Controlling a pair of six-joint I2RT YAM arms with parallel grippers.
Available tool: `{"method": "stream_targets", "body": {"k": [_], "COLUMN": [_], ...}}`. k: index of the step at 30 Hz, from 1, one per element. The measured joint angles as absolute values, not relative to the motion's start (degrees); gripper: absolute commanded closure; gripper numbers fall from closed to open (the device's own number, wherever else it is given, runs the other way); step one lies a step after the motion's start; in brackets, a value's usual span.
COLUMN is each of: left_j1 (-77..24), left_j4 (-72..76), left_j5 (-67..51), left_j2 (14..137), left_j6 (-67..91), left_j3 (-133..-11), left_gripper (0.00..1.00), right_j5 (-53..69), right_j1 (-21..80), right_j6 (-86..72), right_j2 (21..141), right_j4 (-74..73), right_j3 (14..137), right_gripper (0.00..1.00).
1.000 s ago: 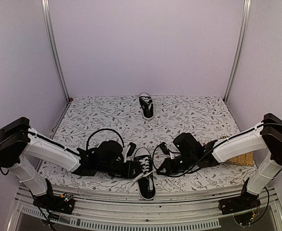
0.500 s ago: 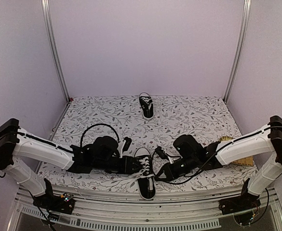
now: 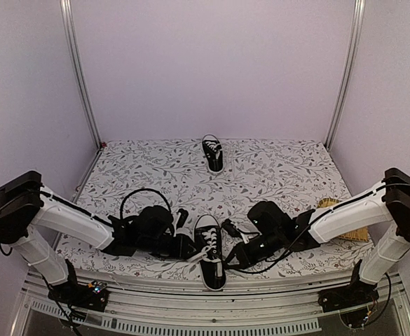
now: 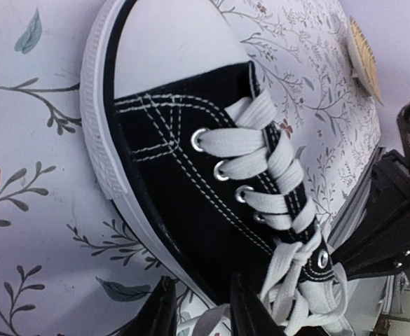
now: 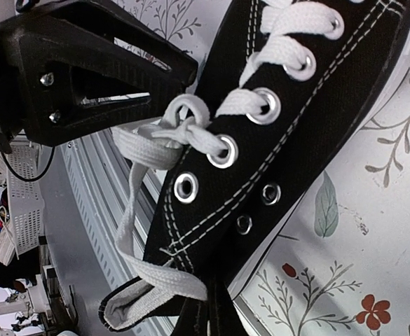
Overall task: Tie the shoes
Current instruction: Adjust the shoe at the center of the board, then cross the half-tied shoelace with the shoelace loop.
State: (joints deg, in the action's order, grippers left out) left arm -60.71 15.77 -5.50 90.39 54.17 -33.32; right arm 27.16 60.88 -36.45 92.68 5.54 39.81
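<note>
Top external view: two black sneakers. The near shoe lies lower centre and the far shoe upper centre. The left gripper has its jaws apart. The right gripper pinches the soft, limp lace. The light shoe probably slides, so grip the lace ends.

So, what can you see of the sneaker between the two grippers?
The near sneaker is black canvas with white stitching, white rubber sole and toe cap, metal eyelets. It stands upright on the floral cloth near the front edge, toe pointing away. Its white lace is twisted once at the top, no bow. The right gripper pinches one lace end; the left gripper is open beside it.
</note>
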Motion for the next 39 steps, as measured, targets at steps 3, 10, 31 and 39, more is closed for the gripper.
{"method": "stream_targets", "body": {"k": [3, 10, 31, 39], "left_j1": [-60.71, -60.62, -60.6, -60.75], "left_j4": [16.19, 18.59, 21.61, 22.44], "left_j5": [-6.0, -8.25, -9.82, -10.0], "left_j2": [91.55, 92.55, 91.26, 90.48], "left_j6": [54.08, 53.63, 52.58, 52.6], "left_j3": [-33.36, -33.39, -33.17, -33.17], "left_gripper": [0.76, 0.77, 0.83, 0.83], "right_j5": [27.16, 27.22, 27.62, 27.62], "right_j1": [60.97, 61.12, 61.12, 61.12], "right_j6": [-36.69, -37.12, -37.26, -37.3], "right_j2": [93.1, 93.51, 94.15, 94.39], "right_j4": [5.93, 6.63, 6.76, 6.9], "right_j3": [39.81, 39.81, 39.99, 40.16], "right_gripper": [0.98, 0.98, 0.98, 0.98]}}
